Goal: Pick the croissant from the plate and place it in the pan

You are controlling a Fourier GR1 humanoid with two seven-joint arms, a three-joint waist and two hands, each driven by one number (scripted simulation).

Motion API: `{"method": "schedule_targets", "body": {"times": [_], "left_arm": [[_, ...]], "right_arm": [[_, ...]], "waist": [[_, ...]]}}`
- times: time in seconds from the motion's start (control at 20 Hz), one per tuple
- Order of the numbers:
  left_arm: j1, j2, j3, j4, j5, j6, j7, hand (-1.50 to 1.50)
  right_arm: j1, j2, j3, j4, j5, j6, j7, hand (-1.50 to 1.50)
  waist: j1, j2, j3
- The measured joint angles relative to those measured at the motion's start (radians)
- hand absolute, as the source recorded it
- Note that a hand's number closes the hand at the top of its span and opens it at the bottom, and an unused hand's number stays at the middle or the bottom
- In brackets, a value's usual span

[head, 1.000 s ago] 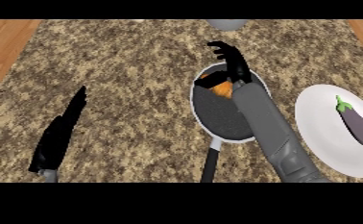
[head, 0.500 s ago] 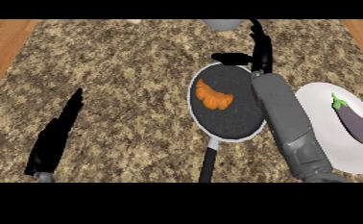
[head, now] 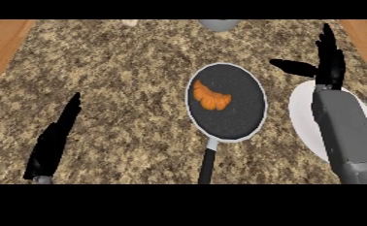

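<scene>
The croissant lies inside the pan. My right hand, right of the pan, is spread wide, holding nothing; my arm hides part of the plate. My left hand, left of the pan, rests with straight fingers.

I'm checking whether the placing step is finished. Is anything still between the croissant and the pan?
Nothing visible. The croissant already lies inside the pan, in its upper left part. The right hand is open, off to the pan's right above the plate.

Even bright light, no shadows, slight blur
</scene>
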Motion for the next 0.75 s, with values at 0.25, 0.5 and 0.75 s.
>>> {"method": "schedule_targets", "body": {"times": [0.25, 0.5, 0.75], "left_arm": [[0.009, -0.011, -0.001, -0.015, -0.007, 0.002, 0.004, 0.0], [-0.004, -0.024, -0.006, -0.006, -0.023, 0.004, 0.004, 0.0], [-0.02, -0.019, 0.016, -0.009, -0.014, -0.015, 0.021, 0.0]], "right_arm": [[0.143, -0.116, -0.042, -0.09, -0.058, 0.128, -0.04, -1.5], [0.253, -0.224, -0.105, -0.108, -0.124, 0.256, -0.099, -1.5], [0.346, -0.302, -0.15, -0.117, -0.175, 0.364, -0.136, -1.5]], "waist": [[-0.002, -0.001, 0.0], [0.001, 0.001, 0.0], [0.004, 0.001, 0.0]]}}
